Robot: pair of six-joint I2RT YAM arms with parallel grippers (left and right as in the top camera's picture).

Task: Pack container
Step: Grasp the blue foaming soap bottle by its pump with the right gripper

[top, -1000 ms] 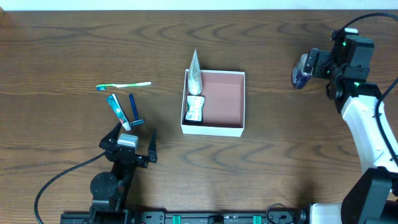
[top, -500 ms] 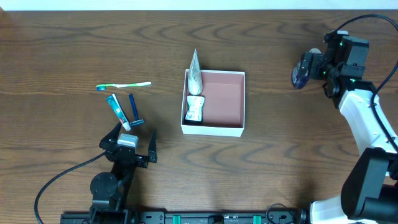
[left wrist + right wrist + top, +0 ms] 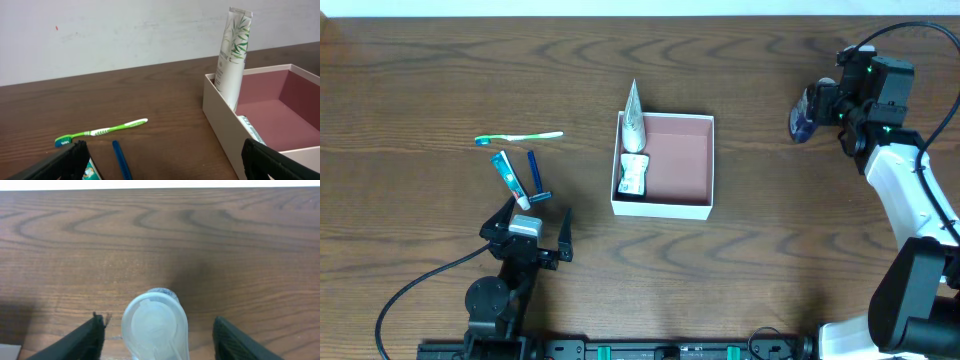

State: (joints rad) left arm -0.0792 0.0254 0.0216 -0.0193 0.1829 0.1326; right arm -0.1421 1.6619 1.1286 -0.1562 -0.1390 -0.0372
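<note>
The container (image 3: 700,207), a shallow white box with a pinkish floor, sits mid-table and also shows in the left wrist view (image 3: 260,69). In it a white tube (image 3: 634,122) leans upright in the left corner (image 3: 233,52), with a small packet (image 3: 633,176) beside it. My right gripper (image 3: 815,107) is open at the far right, its fingers on either side of a dark blue bottle with a clear cap (image 3: 801,118) and not touching it. In the right wrist view the cap (image 3: 155,322) sits between the fingers (image 3: 157,342). My left gripper (image 3: 526,236) is open and empty near the front edge.
Left of the container lie a green toothbrush (image 3: 520,137), a teal toothpaste tube (image 3: 509,178) and a blue stick-shaped item (image 3: 535,174). The toothbrush (image 3: 102,131) and the blue item (image 3: 121,159) show ahead of the left gripper (image 3: 167,165). A white wall stands behind the table.
My right wrist has turned and shifted slightly toward the bottle. The left arm and the items have not moved.
</note>
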